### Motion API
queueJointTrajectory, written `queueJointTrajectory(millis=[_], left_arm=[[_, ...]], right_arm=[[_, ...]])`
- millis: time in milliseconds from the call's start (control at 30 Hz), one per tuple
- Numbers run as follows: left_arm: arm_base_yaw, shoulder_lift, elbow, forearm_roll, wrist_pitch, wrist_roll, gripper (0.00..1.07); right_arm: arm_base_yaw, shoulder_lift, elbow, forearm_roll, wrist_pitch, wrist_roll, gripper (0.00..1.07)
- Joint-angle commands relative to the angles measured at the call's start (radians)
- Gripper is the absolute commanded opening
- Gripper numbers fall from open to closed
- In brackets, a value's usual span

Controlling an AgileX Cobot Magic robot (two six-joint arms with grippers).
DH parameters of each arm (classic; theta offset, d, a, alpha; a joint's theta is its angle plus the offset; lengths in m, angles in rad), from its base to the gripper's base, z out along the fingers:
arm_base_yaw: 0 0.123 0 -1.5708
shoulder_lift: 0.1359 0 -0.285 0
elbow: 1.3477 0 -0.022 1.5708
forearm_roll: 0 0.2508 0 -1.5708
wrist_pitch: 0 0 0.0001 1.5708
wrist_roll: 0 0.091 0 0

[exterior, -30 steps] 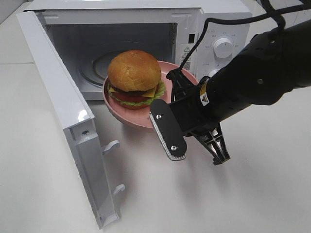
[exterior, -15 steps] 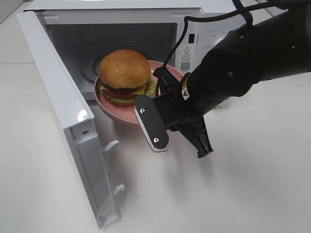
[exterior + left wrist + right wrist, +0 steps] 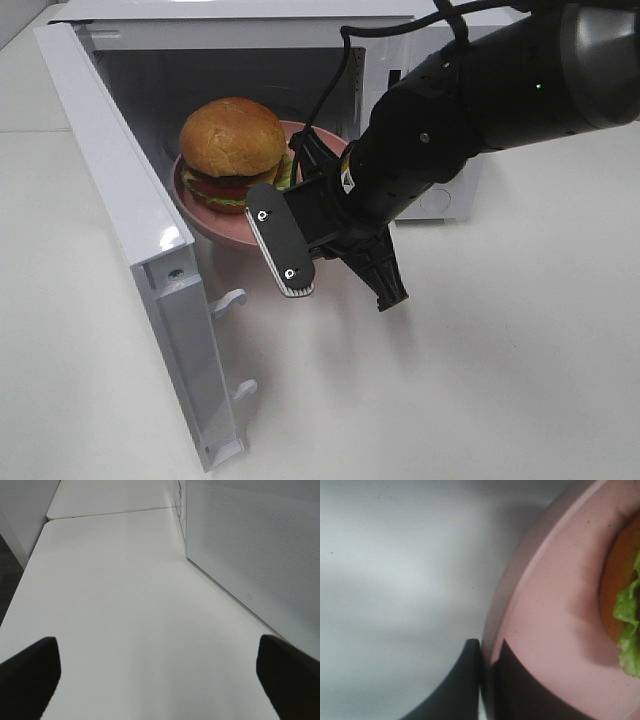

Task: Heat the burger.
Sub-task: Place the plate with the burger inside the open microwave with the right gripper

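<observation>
The black right claw [image 3: 487, 652] is pinching shut on the rim of the round pink dish [image 3: 215, 228], holding the small tan-bun burger [image 3: 232, 140] at the mouth of the open white microwave [image 3: 250, 12], maybe off its floor, so the one-sided grip is risking a tip.

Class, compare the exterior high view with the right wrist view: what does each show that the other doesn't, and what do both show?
Exterior high only: the microwave, its open door, and the whole burger with its bun top. Right wrist only: the right gripper closed on the pink dish at its rim, one finger inside, one outside. Both: the pink dish and the burger's lettuce.
</observation>
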Motion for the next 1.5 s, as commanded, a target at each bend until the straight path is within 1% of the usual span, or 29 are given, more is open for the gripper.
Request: queueJointTrajectory(millis=[33, 200, 233, 300, 467, 567, 633, 733, 800, 933, 1000, 1100, 1167, 1200, 1233, 1267, 1333, 1367, 1500], left_arm=[[-0.007, -0.019, 0.001, -0.001, -0.004, -0.002, 1.0], [-0.007, -0.019, 0.001, -0.001, -0.004, -0.002, 1.0], [-0.007, -0.019, 0.001, -0.001, -0.004, -0.002, 1.0], [-0.007, -0.019, 0.001, -0.001, -0.004, -0.002, 1.0], [-0.007, -0.019, 0.001, -0.001, -0.004, -0.002, 1.0], [-0.007, -0.019, 0.001, -0.001, -0.004, -0.002, 1.0], [-0.007, -0.019, 0.001, -0.001, -0.004, -0.002, 1.0], [-0.007, -0.019, 0.001, -0.001, -0.004, -0.002, 1.0], [-0.007, -0.019, 0.001, -0.001, -0.004, -0.002, 1.0], [-0.007, -0.019, 0.001, 0.002, -0.004, -0.002, 1.0], [-0.007, -0.019, 0.001, 0.002, -0.004, -0.002, 1.0], [-0.007, -0.019, 0.001, 0.002, -0.004, -0.002, 1.0], [-0.007, -0.019, 0.001, 0.002, -0.004, -0.002, 1.0], [-0.007, -0.019, 0.001, 0.002, -0.004, -0.002, 1.0], [-0.007, -0.019, 0.001, 0.002, -0.004, -0.002, 1.0], [-0.007, -0.019, 0.001, 0.002, -0.004, -0.002, 1.0], [-0.007, -0.019, 0.001, 0.002, -0.004, -0.002, 1.0], [-0.007, -0.019, 0.001, 0.002, -0.004, -0.002, 1.0], [-0.007, -0.019, 0.001, 0.002, -0.004, -0.002, 1.0]], right_arm=[[0.0, -0.006, -0.032, -0.004, -0.04, -0.006, 0.0], [0.0, 0.011, -0.076, -0.004, -0.031, -0.006, 0.0], [0.0, 0.021, -0.1, -0.002, -0.015, -0.006, 0.0], [0.0, 0.026, -0.111, -0.003, -0.007, -0.006, 0.0], [0.0, 0.055, -0.177, 0.003, 0.015, -0.006, 0.0], [0.0, 0.058, -0.187, 0.003, 0.019, -0.006, 0.0], [0.0, 0.076, -0.221, 0.002, 0.037, -0.006, 0.0], [0.0, 0.092, -0.241, -0.002, 0.046, -0.006, 0.0], [0.0, 0.123, -0.288, -0.002, 0.078, -0.006, 0.0], [0.0, 0.144, -0.323, -0.001, 0.094, -0.006, 0.0], [-0.001, 0.168, -0.364, -0.002, 0.119, -0.007, 0.0], [-0.001, 0.178, -0.381, -0.002, 0.129, -0.007, 0.0], [-0.001, 0.215, -0.452, -0.005, 0.184, -0.007, 0.0], [-0.001, 0.215, -0.452, -0.005, 0.184, -0.007, 0.0], [-0.001, 0.231, -0.483, -0.009, 0.196, -0.007, 0.0], [-0.001, 0.231, -0.483, -0.009, 0.196, -0.007, 0.0], [-0.004, 0.254, -0.523, -0.009, 0.198, -0.007, 0.0], [-0.004, 0.254, -0.523, -0.009, 0.198, -0.007, 0.0], [-0.005, 0.301, -0.582, -0.009, 0.229, -0.007, 0.0]])
